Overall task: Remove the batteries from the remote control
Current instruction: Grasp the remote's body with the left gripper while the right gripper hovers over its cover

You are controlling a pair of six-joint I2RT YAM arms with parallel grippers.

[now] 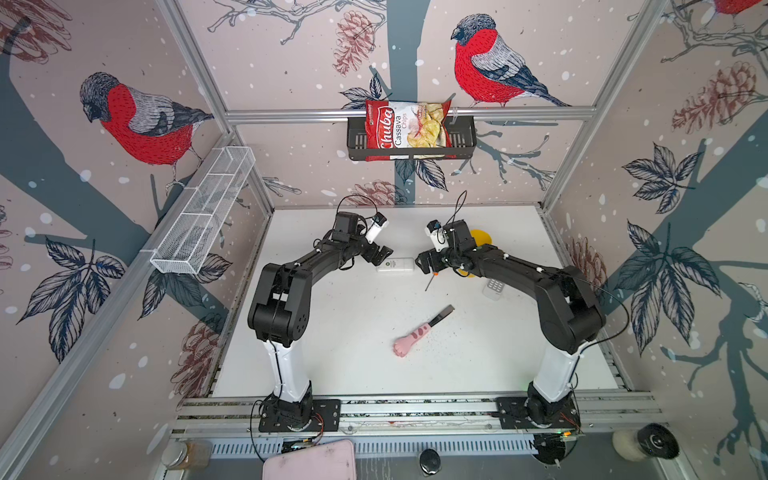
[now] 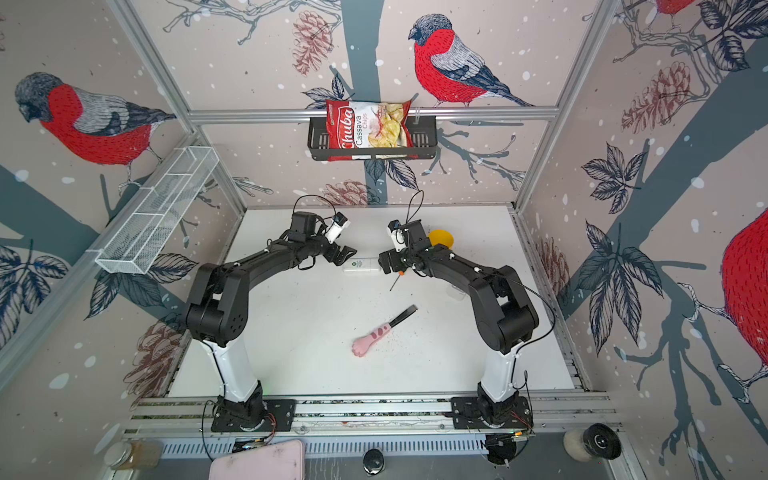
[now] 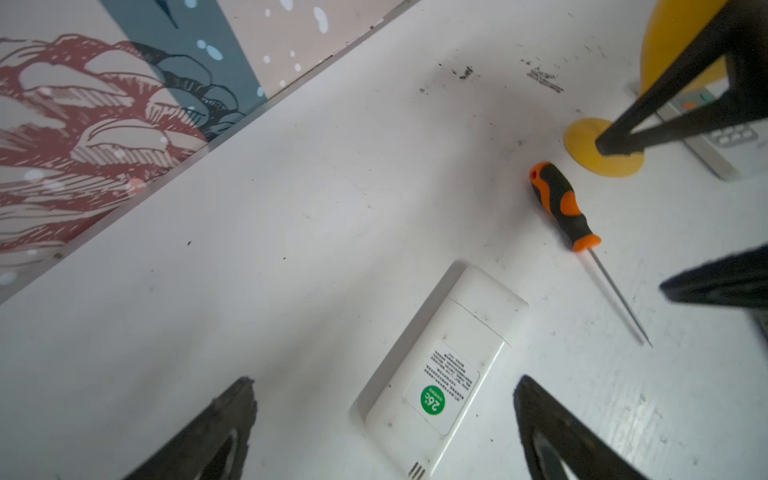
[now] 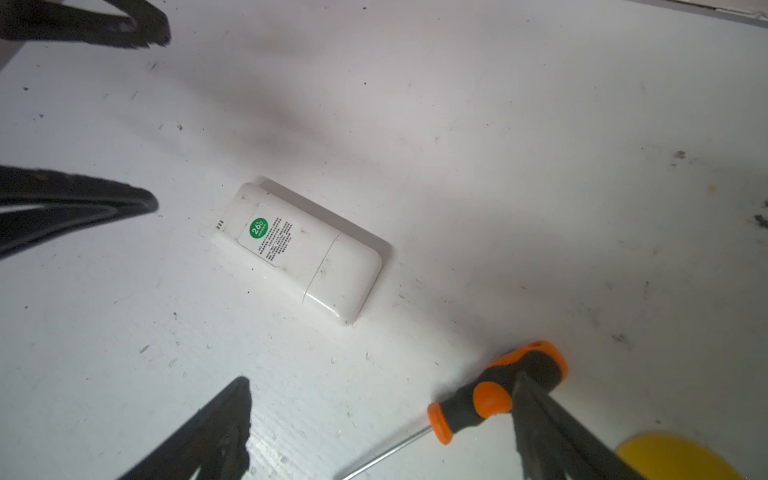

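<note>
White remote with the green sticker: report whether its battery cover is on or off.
On. The white remote lies back up and its battery cover sits flush, only a thin seam showing.

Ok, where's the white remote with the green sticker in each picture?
In a top view: white remote near the centre.
In a top view: near centre too.
Left wrist: lower middle of the picture.
Right wrist: just left of centre.
Shared landmark: the screwdriver beside it.

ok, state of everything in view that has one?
left end effector: open, empty.
right end effector: open, empty.
remote control: face down, battery cover shut.
batteries: not visible.
screwdriver: lying flat, ungripped.
other remote: buttons up.
pink paw-handled tool: lying flat.
</note>
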